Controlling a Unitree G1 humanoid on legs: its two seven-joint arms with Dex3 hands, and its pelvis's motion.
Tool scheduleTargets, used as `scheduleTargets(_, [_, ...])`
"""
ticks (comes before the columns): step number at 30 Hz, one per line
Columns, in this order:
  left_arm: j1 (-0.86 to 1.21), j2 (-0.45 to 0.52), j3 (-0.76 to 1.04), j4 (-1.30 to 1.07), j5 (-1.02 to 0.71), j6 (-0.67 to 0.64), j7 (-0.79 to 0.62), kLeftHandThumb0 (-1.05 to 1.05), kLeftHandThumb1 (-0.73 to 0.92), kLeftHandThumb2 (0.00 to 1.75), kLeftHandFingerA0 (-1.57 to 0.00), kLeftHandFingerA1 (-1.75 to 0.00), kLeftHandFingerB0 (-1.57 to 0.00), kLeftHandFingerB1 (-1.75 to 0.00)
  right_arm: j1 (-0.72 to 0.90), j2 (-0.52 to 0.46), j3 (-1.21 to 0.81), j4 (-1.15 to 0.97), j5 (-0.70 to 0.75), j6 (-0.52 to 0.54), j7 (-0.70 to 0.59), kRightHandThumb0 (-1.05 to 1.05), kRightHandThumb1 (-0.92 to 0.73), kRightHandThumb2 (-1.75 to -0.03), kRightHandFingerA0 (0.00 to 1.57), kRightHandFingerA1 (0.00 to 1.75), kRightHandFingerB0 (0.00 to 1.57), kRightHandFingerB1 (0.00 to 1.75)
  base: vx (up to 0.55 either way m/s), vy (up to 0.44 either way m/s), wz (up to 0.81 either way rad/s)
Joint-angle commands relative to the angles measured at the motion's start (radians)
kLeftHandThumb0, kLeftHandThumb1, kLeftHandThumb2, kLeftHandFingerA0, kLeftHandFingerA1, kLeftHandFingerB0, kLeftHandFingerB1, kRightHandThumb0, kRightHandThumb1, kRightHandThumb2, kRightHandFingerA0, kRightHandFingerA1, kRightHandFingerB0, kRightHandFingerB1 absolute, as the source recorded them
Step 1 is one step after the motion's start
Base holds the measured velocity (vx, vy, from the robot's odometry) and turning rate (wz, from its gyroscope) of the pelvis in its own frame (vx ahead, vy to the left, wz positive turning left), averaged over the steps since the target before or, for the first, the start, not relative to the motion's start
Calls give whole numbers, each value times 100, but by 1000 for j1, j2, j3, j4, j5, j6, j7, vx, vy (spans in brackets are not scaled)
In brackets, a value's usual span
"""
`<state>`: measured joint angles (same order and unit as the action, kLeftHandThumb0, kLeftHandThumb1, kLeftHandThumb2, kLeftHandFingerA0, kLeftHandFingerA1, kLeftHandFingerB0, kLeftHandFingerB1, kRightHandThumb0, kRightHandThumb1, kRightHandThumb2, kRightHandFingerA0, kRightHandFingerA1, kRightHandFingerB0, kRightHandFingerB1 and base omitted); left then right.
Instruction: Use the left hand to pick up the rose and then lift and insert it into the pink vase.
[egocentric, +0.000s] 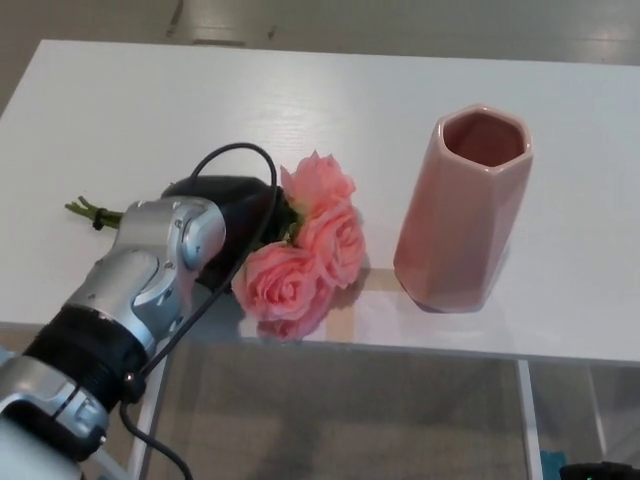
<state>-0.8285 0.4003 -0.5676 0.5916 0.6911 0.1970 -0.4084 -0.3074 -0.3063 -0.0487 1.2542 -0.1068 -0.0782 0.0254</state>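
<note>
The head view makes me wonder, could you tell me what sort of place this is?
Probably an indoor test or demo space: a plain white table holds only the rose and the pink vase, a staged setup, with bare floor below.

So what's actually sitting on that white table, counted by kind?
Bunches of pink roses: 1
Pink vases: 1
Robot hands: 1, the black left hand at the flower stems
Total: 3
</note>
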Motion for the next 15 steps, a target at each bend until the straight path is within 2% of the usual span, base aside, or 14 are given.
scheduleTargets(1, [56,-7,-18,11,15,-25,6,-19,64,59,-105,-91,-68,-46,3,-12,-2,2,0,0,10,-35,-66,-60,57,41,53,39,0,0,0])
scheduleTargets(2, [56,-7,-18,11,15,-26,6,-19,64,59,-105,-91,-68,-46,3,-12,-2,2,0,0,10,-35,-66,-60,57,41,53,39,0,0,0])
scheduleTargets(3, [73,-4,-6,-6,9,-41,38,-18,66,60,-89,-65,-60,-43,4,-11,0,4,-2,-2,10,-35,-66,-60,58,41,53,39,0,0,0])
scheduleTargets(4, [83,0,1,-18,7,-56,57,-17,67,60,-86,-67,-58,-43,4,-11,3,4,-5,-2,9,-35,-66,-60,58,41,53,39,0,0,0])
scheduleTargets(5, [87,2,5,-21,6,-63,62,-17,66,60,-85,-58,-56,-42,5,-11,4,4,-5,-2,10,-35,-66,-60,58,41,53,39,0,0,0])
scheduleTargets(8, [91,3,12,-23,6,-71,66,-17,66,60,-85,-58,-56,-42,5,-11,4,4,-4,-2,10,-35,-66,-60,58,41,53,39,0,0,0])
scheduleTargets(9, [97,1,25,-33,-2,-82,88,-19,70,61,-85,-54,-50,-40,4,-13,2,5,-3,-2,10,-35,-66,-60,58,41,52,39,0,0,0])
scheduleTargets(11, [104,1,46,-39,-16,-100,104,-19,72,62,-86,-54,-55,-41,2,-15,3,7,-4,-2,12,-35,-66,-60,58,41,52,39,0,0,0])
scheduleTargets(13, [115,7,67,-65,-24,-121,119,-21,74,63,-89,-66,-56,-42,2,-14,-1,7,0,-2,13,-35,-66,-60,58,41,53,39,0,0,0])
scheduleTargets(15, [118,7,74,-70,-21,-126,120,-21,74,63,-89,-66,-56,-42,2,-14,-1,7,0,-2,13,-35,-66,-60,58,41,53,39,0,0,0])
